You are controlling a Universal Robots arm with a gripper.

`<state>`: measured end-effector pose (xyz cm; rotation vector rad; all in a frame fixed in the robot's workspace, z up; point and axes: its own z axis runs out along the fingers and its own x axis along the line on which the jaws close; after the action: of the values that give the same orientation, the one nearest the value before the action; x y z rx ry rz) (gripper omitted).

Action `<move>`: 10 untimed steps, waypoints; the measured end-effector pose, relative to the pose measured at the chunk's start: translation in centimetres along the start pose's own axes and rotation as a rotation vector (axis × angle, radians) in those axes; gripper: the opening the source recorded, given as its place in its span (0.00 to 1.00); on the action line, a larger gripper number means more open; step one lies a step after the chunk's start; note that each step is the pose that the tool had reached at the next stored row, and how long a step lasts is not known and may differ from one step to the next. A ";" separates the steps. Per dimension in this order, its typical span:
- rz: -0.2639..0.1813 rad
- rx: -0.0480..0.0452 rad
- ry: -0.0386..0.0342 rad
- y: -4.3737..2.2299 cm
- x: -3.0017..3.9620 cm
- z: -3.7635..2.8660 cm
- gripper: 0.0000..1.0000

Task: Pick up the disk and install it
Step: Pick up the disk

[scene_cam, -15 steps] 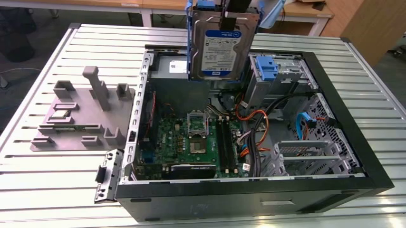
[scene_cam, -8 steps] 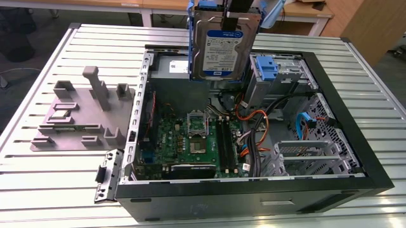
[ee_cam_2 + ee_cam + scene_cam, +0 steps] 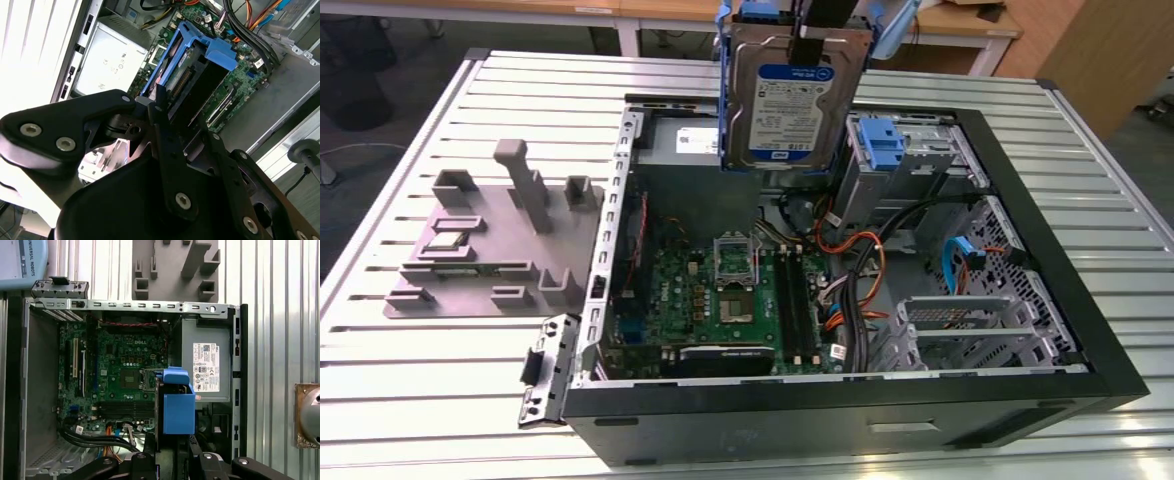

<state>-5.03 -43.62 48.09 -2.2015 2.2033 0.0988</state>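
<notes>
Closest to the wrist cameras, the gripper (image 3: 807,40) is clamped on the disk (image 3: 794,100), held upright at twelve o'clock in the exterior view above the open computer case (image 3: 854,425); its motherboard (image 3: 720,290) lies beyond.

Silver disk (image 3: 794,100), white-and-blue label, blue edge bracket, upright, hanging above open computer case (image 3: 827,415), seemingly clear of it

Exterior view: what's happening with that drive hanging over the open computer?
The arm's gripper is shut on the disk, holding it upright on edge above the open computer case. The disk, in its blue bracket, hangs over the end of the case with the power supply and the drive cage. It is not yet seated in any bay. The motherboard lies exposed below.
</notes>
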 end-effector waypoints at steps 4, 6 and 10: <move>0.000 0.0000 0.0000 -0.06 0.24 -0.01 0.35; 0.000 0.0000 0.0000 -0.10 0.42 -0.03 0.35; 0.000 -0.0001 0.0000 -0.18 1.02 -0.07 0.35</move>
<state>-4.84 -44.65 48.09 -2.2014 2.2033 0.0989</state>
